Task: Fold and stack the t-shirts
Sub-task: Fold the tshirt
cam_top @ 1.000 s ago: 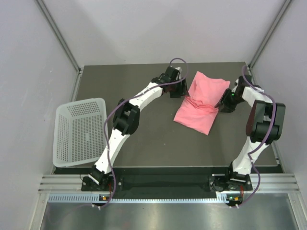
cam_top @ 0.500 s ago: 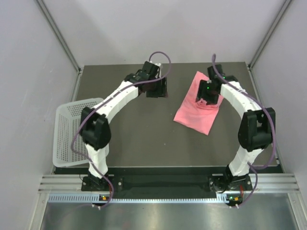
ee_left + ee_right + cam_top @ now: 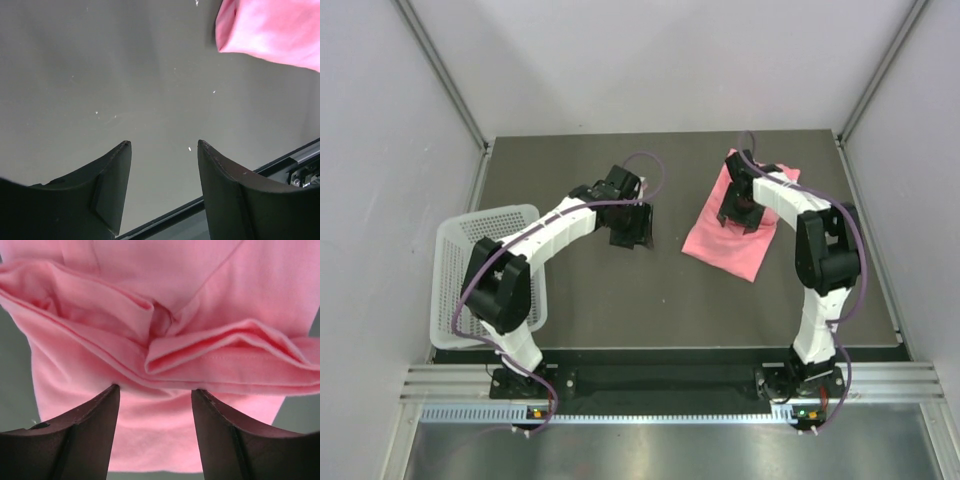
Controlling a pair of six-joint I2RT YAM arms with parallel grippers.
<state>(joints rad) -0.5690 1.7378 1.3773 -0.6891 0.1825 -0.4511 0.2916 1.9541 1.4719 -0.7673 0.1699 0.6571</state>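
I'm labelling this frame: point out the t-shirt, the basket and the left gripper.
t-shirt [image 3: 730,248], top view, near folded part.
basket [image 3: 460,275], top view, perforated floor.
left gripper [image 3: 164,144], left wrist view, midway between fingertips.

High view spans the table [image 3: 620,290]; close wrist views share the t-shirt [image 3: 270,30].
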